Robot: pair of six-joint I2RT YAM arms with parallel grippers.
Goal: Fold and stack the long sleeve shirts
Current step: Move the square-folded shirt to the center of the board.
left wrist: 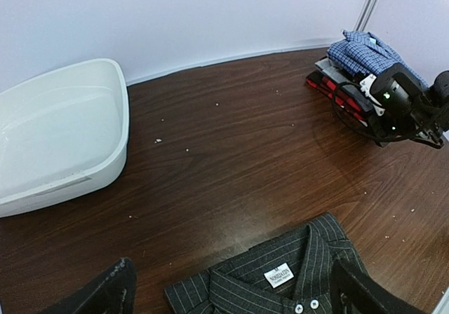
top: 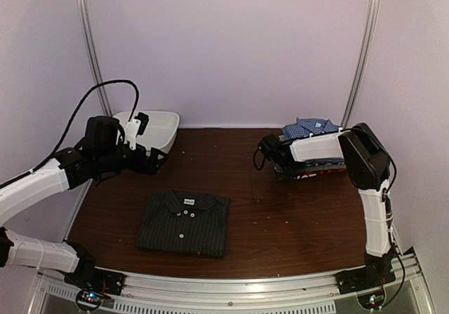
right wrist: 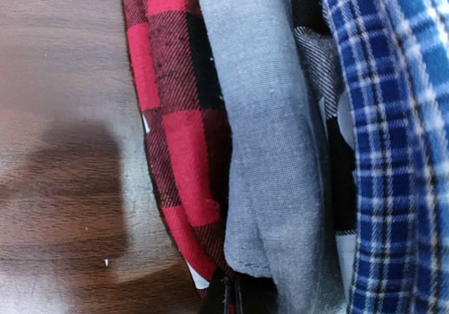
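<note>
Toward the near edge of the dark wooden table [top: 280, 216], seen from above, the black pinstriped collared shirt [top: 184, 223] lies folded into a neat rectangle, collar to the rear. The stack of folded shirts [top: 316, 156] sits at the right rear, well apart from it, with the blue checked shirt [top: 309, 128] on top. Folding looks done, so I judge that stacking is the step in hand. The left gripper [top: 160, 161] hangs beyond the collar, near the white plastic tub [top: 158, 128]. The right gripper [top: 270, 151] is at the stack's left edge.

From the left wrist, its fingers [left wrist: 105, 293] stand wide apart and hold nothing. The collar lies between them, and they look clear of the cloth. The next move calls for coming down onto the shirt and lifting it without spilling the fold.

From the right wrist, red-and-black checked cloth [right wrist: 175, 132] and grey cloth [right wrist: 266, 132] fill the view at very close range. Whether those fingers are spread or closed I cannot tell.
</note>
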